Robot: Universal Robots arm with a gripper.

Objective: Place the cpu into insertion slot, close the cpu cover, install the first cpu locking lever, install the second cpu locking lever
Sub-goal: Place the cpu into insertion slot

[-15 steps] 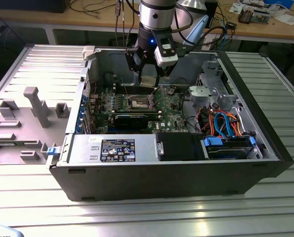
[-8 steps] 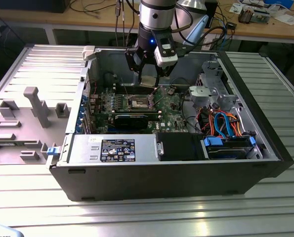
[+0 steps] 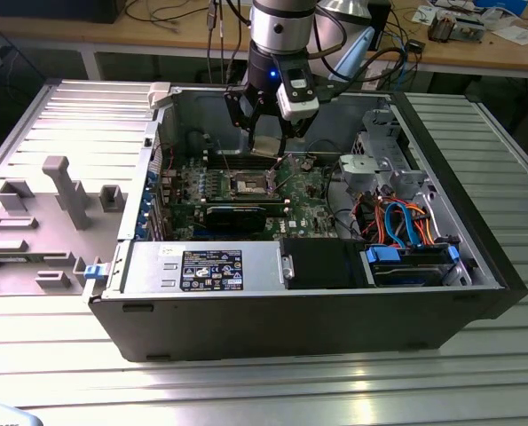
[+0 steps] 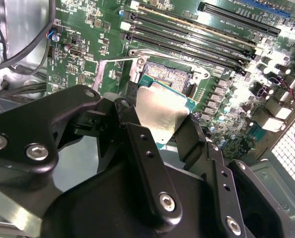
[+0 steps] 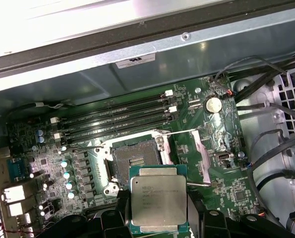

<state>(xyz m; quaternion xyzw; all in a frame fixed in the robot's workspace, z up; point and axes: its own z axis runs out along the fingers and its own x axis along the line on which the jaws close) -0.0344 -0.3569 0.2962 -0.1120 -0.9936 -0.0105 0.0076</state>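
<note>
One arm is present. In the exterior view the gripper (image 3: 268,138) hangs at upper centre over the motherboard (image 3: 303,186), with the insertion slot (image 3: 249,184) just below it in frame. In the second wrist view the fingers (image 4: 126,116) clamp the cpu (image 4: 159,111) by opposite edges. In the first wrist view the cpu (image 5: 158,201) sits just short of the bare insertion slot (image 5: 135,161), offset to one side. The cpu cover (image 5: 199,151) lies open beside the slot.

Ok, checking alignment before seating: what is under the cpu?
The cpu, held by the end effector, hangs over the motherboard at the edge of the open insertion slot. What lies directly beneath it is covered.
</note>
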